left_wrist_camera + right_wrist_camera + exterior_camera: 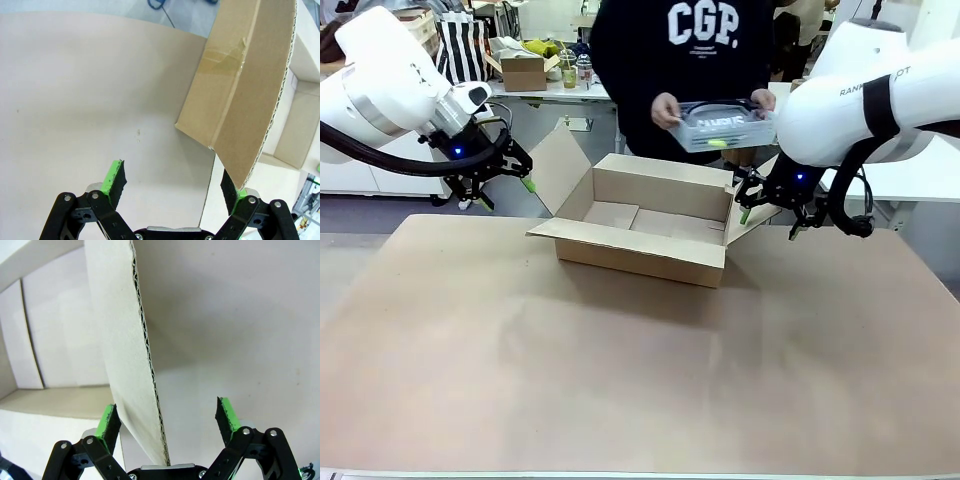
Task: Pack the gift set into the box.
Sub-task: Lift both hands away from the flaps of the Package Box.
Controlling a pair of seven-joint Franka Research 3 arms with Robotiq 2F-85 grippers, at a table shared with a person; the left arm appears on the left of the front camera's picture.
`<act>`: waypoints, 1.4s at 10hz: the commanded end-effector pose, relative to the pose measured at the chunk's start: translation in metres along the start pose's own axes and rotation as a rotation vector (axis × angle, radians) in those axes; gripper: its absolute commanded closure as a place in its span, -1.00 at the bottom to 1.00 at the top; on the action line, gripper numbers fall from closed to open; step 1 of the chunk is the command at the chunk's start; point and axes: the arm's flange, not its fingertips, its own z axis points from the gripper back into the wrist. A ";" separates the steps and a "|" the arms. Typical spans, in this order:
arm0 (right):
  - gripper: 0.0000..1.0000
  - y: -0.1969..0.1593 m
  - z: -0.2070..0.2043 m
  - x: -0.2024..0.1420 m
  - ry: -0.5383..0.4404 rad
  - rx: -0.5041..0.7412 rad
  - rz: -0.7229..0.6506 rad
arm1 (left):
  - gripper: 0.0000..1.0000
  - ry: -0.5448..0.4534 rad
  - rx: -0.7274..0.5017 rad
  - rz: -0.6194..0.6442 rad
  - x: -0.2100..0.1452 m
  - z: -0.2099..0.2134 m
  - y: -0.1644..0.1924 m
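Note:
The box (640, 250) stands open at the far edge of the table with its flaps spread, and nothing shows inside it. A person at the far side holds the gift set (725, 127), a clear plastic case printed CAMPUS, in both hands above the box's far edge. My left gripper (500, 190) is open beside the raised left flap (558, 165). In the left wrist view that flap (245, 90) reaches down to the right finger of the left gripper (172, 182). My right gripper (770, 222) is open at the right flap. That flap's edge (145, 365) runs between the fingers of the right gripper (167, 422).
The brown table top (620, 380) stretches wide in front of the box. Behind the person, a back table holds a smaller cardboard box (523, 72), cups and a striped bag (460, 48). A white counter (910, 180) stands at the right.

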 end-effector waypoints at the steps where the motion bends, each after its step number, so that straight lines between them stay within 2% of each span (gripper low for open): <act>1: -1.00 0.003 0.001 0.003 -0.004 -0.020 0.001 | -1.00 -0.003 0.014 0.009 -0.002 0.002 -0.001; 14: -1.00 0.003 0.001 0.003 -0.004 -0.020 0.001 | -1.00 -0.003 0.014 0.009 -0.002 0.002 -0.001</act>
